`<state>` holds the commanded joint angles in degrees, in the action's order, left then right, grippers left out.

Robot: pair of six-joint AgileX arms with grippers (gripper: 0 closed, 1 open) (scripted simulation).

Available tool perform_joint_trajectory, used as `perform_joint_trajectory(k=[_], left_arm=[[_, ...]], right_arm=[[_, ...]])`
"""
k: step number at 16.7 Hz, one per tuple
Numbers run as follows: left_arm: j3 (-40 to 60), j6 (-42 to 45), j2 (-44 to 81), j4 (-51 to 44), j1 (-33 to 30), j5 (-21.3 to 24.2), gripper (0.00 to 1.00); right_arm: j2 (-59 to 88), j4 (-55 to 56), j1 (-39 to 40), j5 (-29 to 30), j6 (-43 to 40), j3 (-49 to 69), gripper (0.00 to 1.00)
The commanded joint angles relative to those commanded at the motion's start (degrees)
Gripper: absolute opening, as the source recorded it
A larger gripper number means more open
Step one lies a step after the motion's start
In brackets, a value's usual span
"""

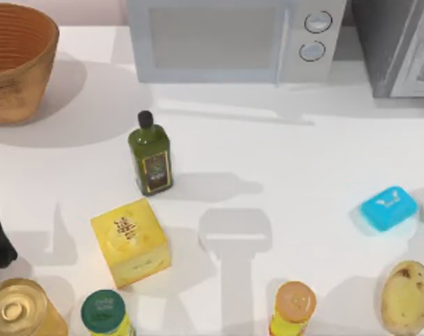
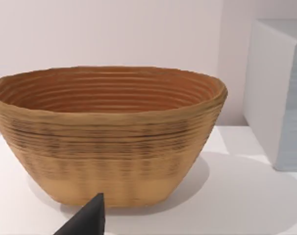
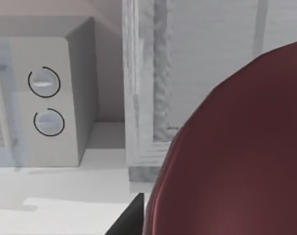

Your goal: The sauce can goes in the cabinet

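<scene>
Sauce can (image 1: 293, 306): upright at the right edge of the top view; its maroon side (image 3: 236, 161) looms close in the right wrist view.
Right hand (image 3: 131, 220): a dark part sits against the can's side; grip cannot be told.
Cabinet (image 1: 401, 45): back right corner, just beside the microwave (image 1: 226, 38), well apart from the can.
Potato (image 1: 406, 295): at the front right.
Left hand (image 2: 89, 218): at the left edge, facing the basket (image 2: 109, 132); open or closed cannot be told.
</scene>
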<state>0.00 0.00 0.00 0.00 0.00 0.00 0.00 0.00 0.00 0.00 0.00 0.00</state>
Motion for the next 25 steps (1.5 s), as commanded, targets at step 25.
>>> perform_joint_trajectory(k=[25], left_arm=[[0.0, 0.0, 0.0, 0.0, 0.0, 0.0, 1.0]], right_arm=[[70.66, -27.21, 9.91, 10.52, 1.1, 97.58, 0.0]])
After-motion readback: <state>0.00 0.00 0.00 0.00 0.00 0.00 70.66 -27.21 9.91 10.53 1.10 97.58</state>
